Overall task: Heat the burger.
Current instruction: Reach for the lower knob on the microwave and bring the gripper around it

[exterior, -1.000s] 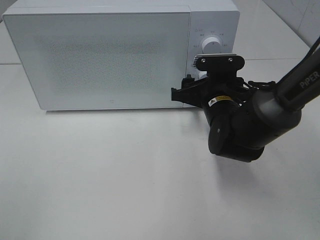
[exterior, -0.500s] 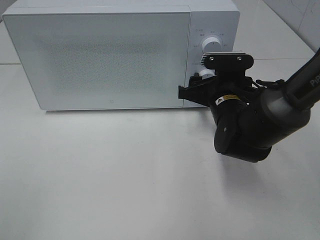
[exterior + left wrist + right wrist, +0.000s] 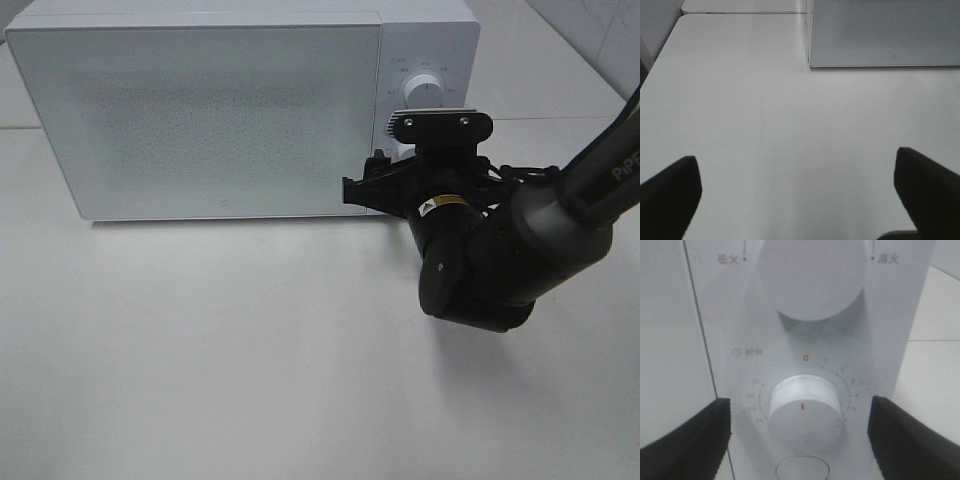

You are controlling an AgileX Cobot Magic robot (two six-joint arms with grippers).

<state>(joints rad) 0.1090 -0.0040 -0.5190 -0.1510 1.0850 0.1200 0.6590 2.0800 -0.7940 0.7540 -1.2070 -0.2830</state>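
microwave (image 3: 200, 110): white, stands at the far side of the white table (image 3: 250, 360); door (image 3: 200, 150) shut, front is matt, so inside cannot be seen.
burger: not to see in any view; if it is behind the door, I cannot tell.
right hand (image 3: 385, 185): high view shows it from behind, just in front of the control panel (image 3: 445, 50), at the right of the door; wrist and arm cover the lower part of the panel.
right wrist view: gives what the high view hides: lower knob (image 3: 802, 412) w. red mark (image 3: 801, 405) in line w. a red 0 (image 3: 805, 358), numbers around it, a round button (image 3: 802, 470) beside it, bigger upper knob (image 3: 812, 275) on the other side.
right hand state: wide; the two black fingers (image 3: 687, 440) stand one each side of the lower knob w. a gap, not touching; holds nothing.
left hand (image 3: 797, 195): seen in left wrist view only; wide, bare table between the fingers (image 3: 670, 195), holds nothing.
left wrist view, also: one bottom corner of the microwave, well apart from the hand; table edge and the seam to a 2nd table top.
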